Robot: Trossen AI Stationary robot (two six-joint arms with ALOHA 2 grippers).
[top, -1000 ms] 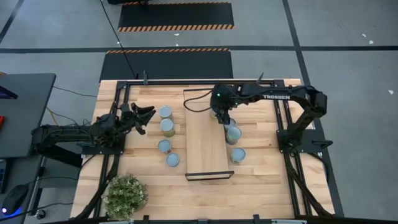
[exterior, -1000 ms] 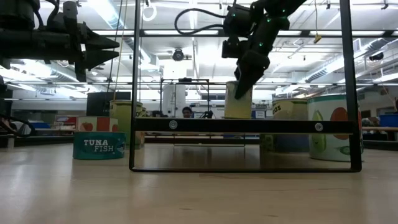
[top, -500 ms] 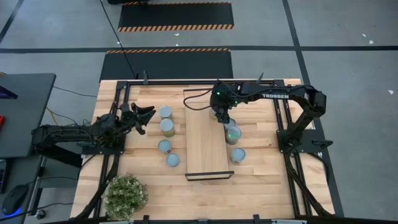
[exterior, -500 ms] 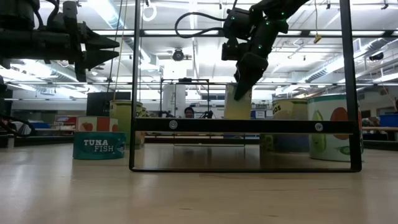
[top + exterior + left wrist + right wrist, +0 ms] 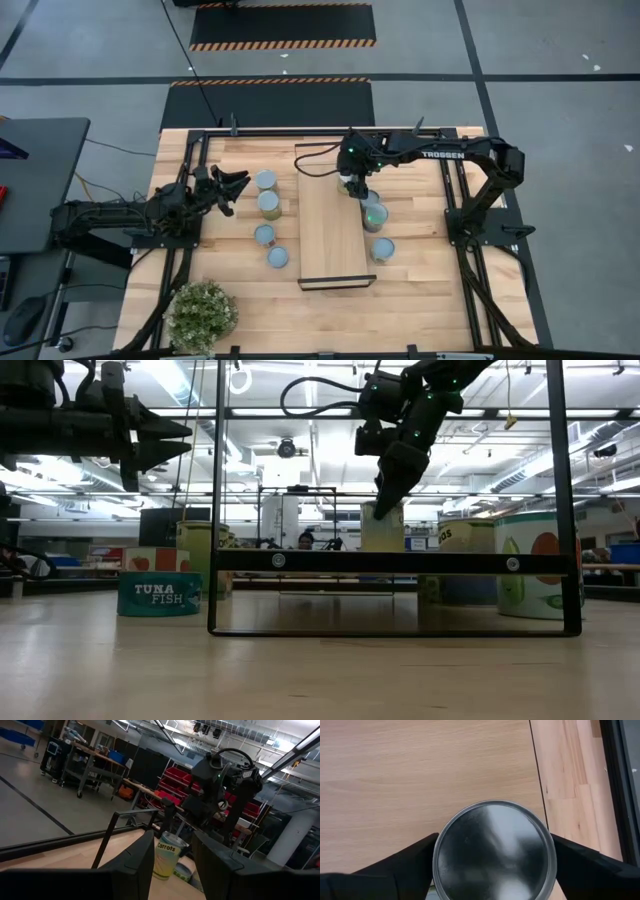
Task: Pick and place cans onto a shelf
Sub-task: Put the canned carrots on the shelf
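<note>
The shelf [image 5: 330, 225] is a long light-wood board on black end frames in the table's middle. One can [image 5: 492, 851] with a silvery top stands upright on the board near its far right edge; the low view shows it too [image 5: 382, 528]. My right gripper [image 5: 349, 185] is open above it, one finger on each side of the can's top. My left gripper [image 5: 233, 190] hovers open and empty at the table's left. Several cans [image 5: 267, 203] stand left of the shelf and three cans [image 5: 374, 213] right of it. My right gripper reaches down at a slant from above. Its fingers [image 5: 415, 860] stand at two opposite sides of the can's rim [image 5: 438, 851]. Whether they touch it I cannot tell. The can stands upright with its base on the shelf board [image 5: 420, 770].
A bushy green plant [image 5: 203, 312] stands at the near left corner. A flat tuna can [image 5: 158, 595] shows left of the shelf frame [image 5: 395, 561] in the low view. The shelf board's near half [image 5: 333, 255] is bare. Black rails [image 5: 452, 205] run along both table sides.
My right gripper has shifted slightly toward the table's left, over the shelf's edge. In the low view the can has sunk a little and now stands upright on the board. One can right of the shelf is still partly covered by the gripper.
</note>
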